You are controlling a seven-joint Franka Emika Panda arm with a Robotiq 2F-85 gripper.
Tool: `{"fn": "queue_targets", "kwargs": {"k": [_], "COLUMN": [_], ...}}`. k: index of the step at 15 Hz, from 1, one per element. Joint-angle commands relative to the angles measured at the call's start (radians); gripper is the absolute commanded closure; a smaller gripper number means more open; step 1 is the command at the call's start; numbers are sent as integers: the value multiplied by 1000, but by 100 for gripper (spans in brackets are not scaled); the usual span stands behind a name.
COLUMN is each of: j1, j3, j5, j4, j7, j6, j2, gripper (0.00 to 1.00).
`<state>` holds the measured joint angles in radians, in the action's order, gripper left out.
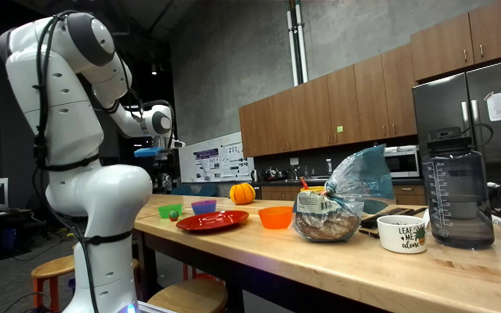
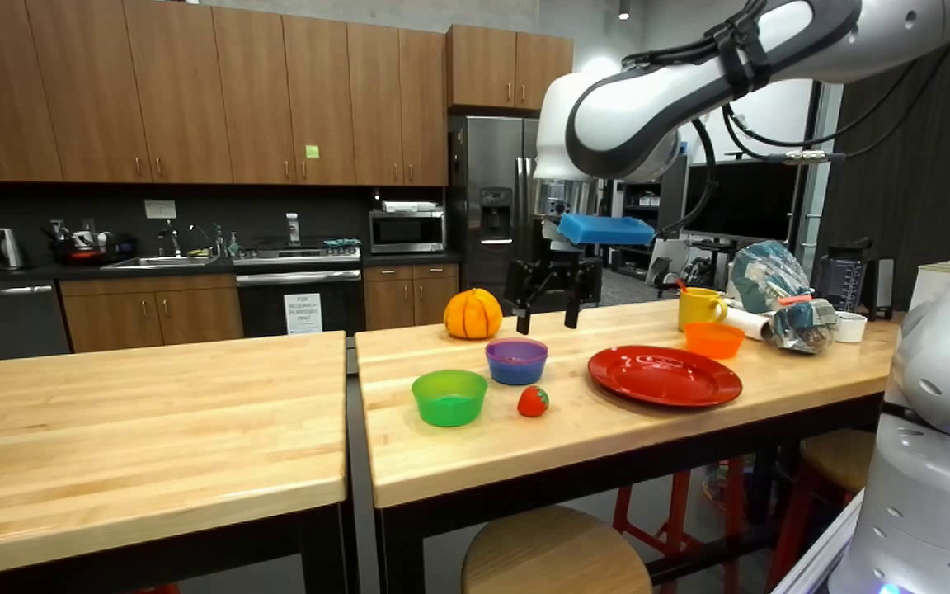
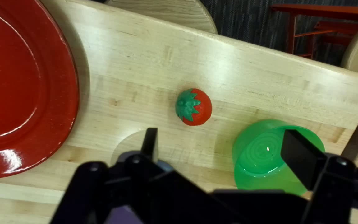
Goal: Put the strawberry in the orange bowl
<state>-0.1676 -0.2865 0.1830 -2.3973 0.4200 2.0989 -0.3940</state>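
1. While your tool (image 2: 548,322) hangs above the surface (image 2: 409,450), its 2 fingers (image 3: 300,155) stand spread, a broad gap showing between them in the wrist view.
2. You have the strawberry (image 3: 194,107) resting on the surface, lower than the tool and near the middle of your wrist view, its green cap (image 3: 185,104) turned toward that view's left.
3. Near the strawberry you see the green bowl (image 2: 450,398), with the red plate (image 2: 665,376) on the opposite side.
4. Past the red plate you find the orange bowl (image 1: 275,217), upright on the surface in both exterior views, well apart from the strawberry; the red plate lies between the 2.
5. In an exterior view you see a yellow mug (image 2: 701,308) just behind the orange bowl, and a tied plastic bag (image 2: 805,324) stands near them.
6. You also have a purple-and-blue bowl (image 2: 516,363) near the green bowl, with an orange pumpkin (image 2: 473,313) behind it in an exterior view.
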Motion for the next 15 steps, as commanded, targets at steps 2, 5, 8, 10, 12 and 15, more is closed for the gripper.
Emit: {"fn": "queue_targets", "kwargs": {"k": [2, 5, 8, 10, 12, 15], "j1": [-14, -14, -12, -8, -8, -9], "j3": [-7, -11, -11, -15, -15, -14], "j5": [5, -2, -10, -26, -40, -63], "j4": [-17, -22, -22, -23, -24, -18], "j7": [-3, 1, 5, 16, 16, 22], "j6": [53, 94, 119, 140, 158, 183], "j2": [34, 65, 94, 116, 141, 182], "gripper": [0, 0, 0, 0, 0, 0]}}
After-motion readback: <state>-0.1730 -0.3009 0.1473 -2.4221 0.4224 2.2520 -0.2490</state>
